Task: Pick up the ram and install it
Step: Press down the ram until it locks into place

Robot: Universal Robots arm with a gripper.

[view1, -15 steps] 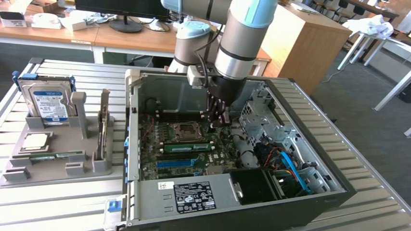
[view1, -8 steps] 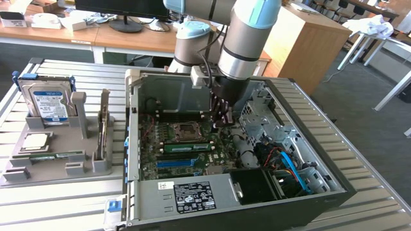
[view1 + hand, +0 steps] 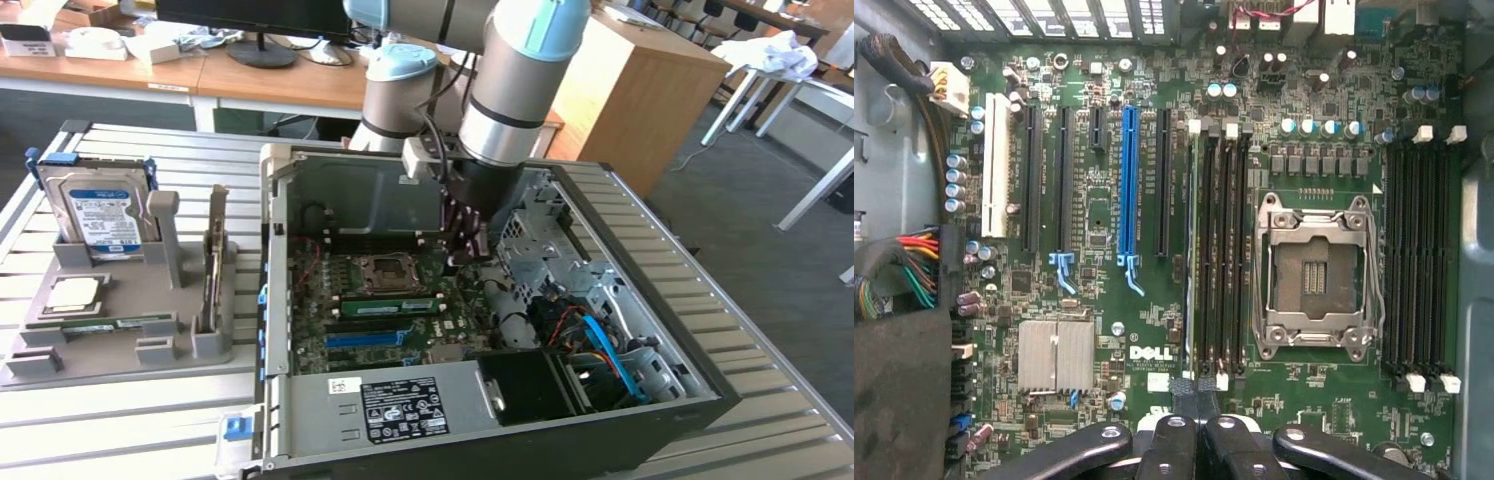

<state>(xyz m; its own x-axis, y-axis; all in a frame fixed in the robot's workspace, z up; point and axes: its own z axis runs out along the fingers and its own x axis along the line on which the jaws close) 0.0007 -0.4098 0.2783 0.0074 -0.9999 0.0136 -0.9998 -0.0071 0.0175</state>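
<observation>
The setting is a robotics laboratory within an office-type room. An industrial robot arm (image 3: 514, 90) stands over an opened desktop computer case (image 3: 534, 330) on a slatted metal counter (image 3: 120, 420). A grey parts fixture (image 3: 127, 300) beside the case holds a hard drive (image 3: 100, 210) and other components upright. The wrist view shows the exposed motherboard (image 3: 1154, 250). Behind, wooden desks (image 3: 200, 70) carry a monitor stand (image 3: 260, 50), and grey carpet (image 3: 761, 210) covers the floor.
</observation>
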